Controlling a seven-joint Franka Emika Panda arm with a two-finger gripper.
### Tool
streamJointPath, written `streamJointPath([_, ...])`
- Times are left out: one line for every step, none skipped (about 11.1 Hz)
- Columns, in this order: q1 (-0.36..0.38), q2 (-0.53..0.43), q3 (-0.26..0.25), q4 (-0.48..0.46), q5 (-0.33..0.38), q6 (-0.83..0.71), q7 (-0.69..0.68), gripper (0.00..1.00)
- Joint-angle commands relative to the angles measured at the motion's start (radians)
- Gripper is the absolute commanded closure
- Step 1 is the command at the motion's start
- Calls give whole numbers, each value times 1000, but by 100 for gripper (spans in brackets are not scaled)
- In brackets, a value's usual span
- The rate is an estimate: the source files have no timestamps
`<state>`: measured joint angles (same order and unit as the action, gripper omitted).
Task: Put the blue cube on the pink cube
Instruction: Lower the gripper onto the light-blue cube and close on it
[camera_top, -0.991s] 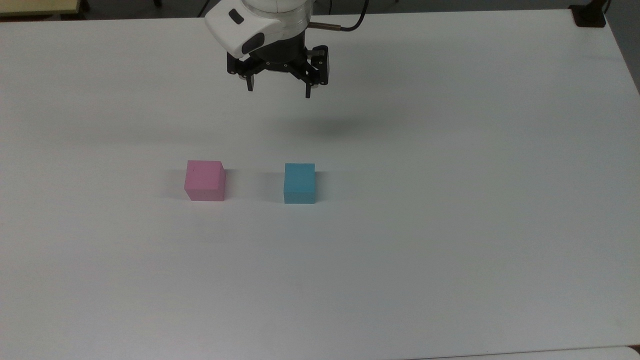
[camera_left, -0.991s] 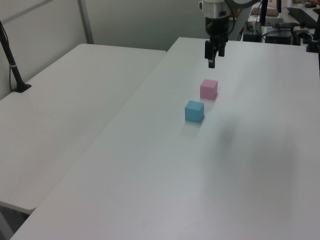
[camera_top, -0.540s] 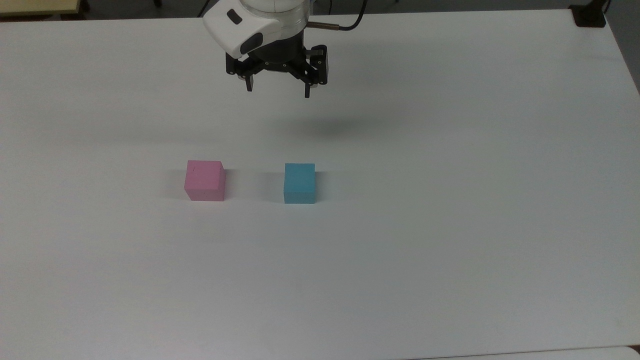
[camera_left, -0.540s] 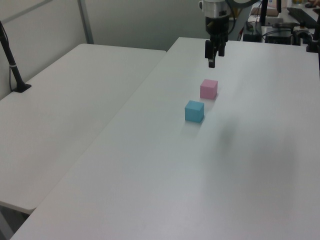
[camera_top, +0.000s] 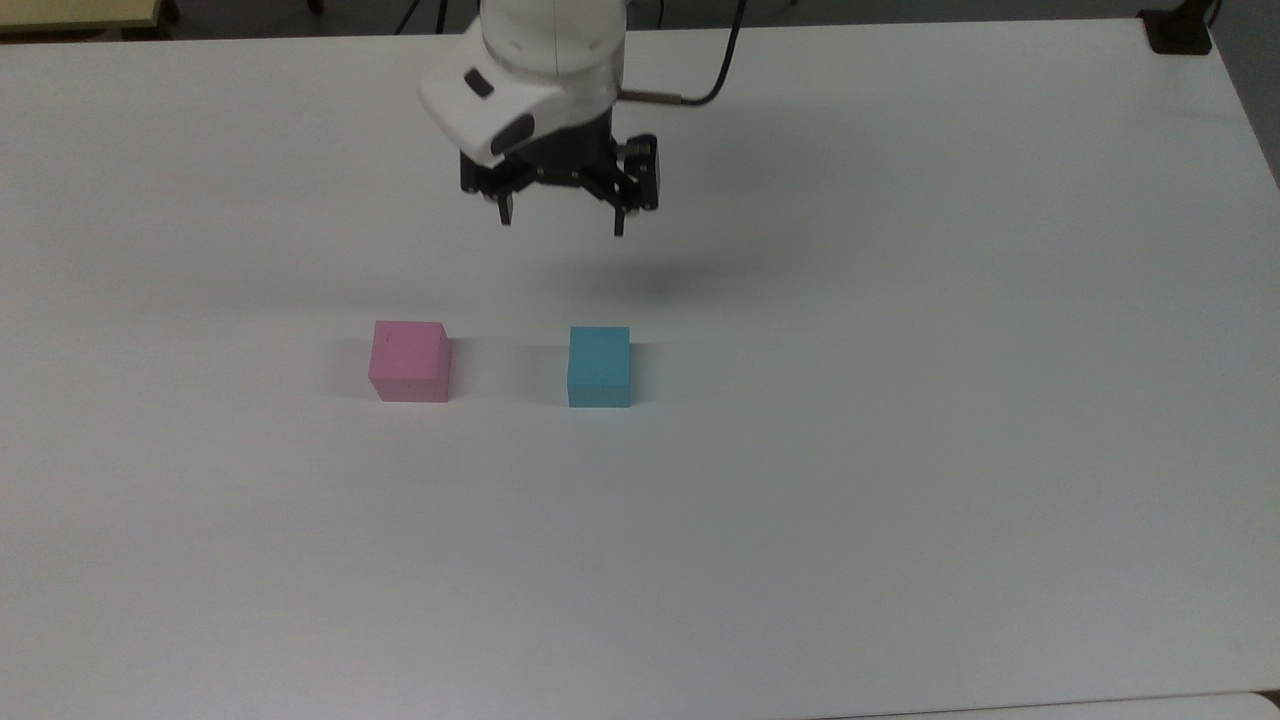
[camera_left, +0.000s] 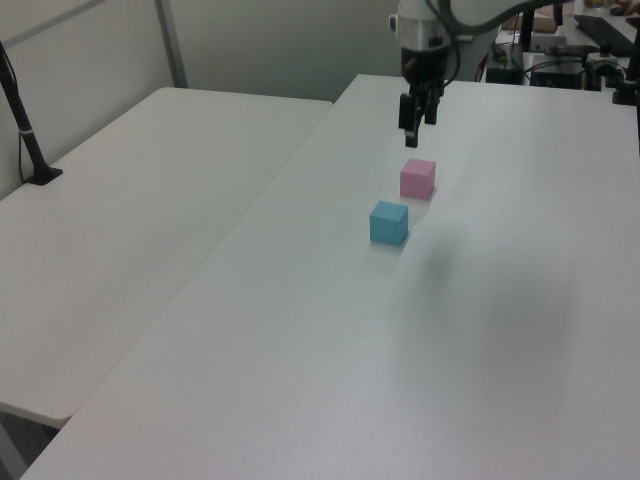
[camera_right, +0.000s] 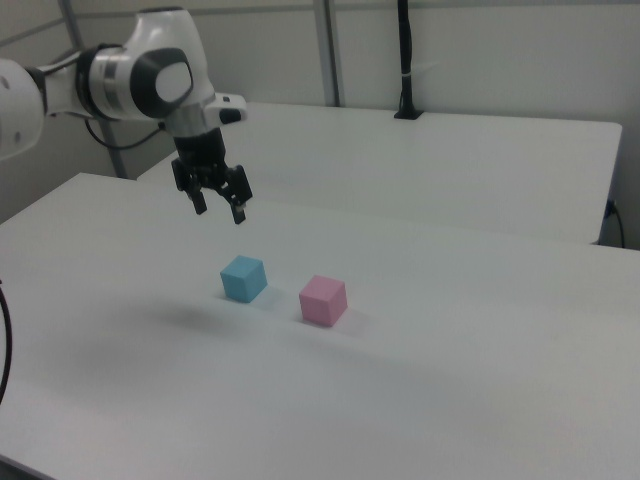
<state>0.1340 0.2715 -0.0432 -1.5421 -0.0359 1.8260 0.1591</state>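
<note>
Top view: two-finger gripper (camera_top: 561, 220) hangs empty, fingers spread, above white table (camera_top: 900, 450); small matte light-blue cube (camera_top: 599, 366) sits apart from small matte pink cube (camera_top: 409, 361); approach step, next descend astride blue cube.

blue cube (camera_top: 599, 366): matt, plain faces
pink cube (camera_top: 410, 361): matt
table (camera_top: 900, 450): smooth white, slight sheen
arm shell (camera_top: 520, 70): glossy white plastic
</note>
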Motion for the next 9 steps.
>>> streamJointPath([10, 95, -1, -9, 21, 100, -26, 0])
streamJointPath([16, 130, 0, -9, 17, 136, -23, 0])
streamJointPath([38, 162, -1, -10, 13, 174, -10, 0])
streamJointPath([45, 193, -1, -10, 10, 206, -1, 0])
streamJointPath([50, 222, -1, -10, 5, 231, 2, 0])
streamJointPath([52, 238, -1, -10, -18, 243, 2, 0])
streamJointPath([50, 250, -1, -10, -42, 243, 0, 0])
streamJointPath([46, 256, -1, -12, -53, 243, -6, 4])
streamJointPath([45, 271, -1, -10, -59, 245, -7, 21])
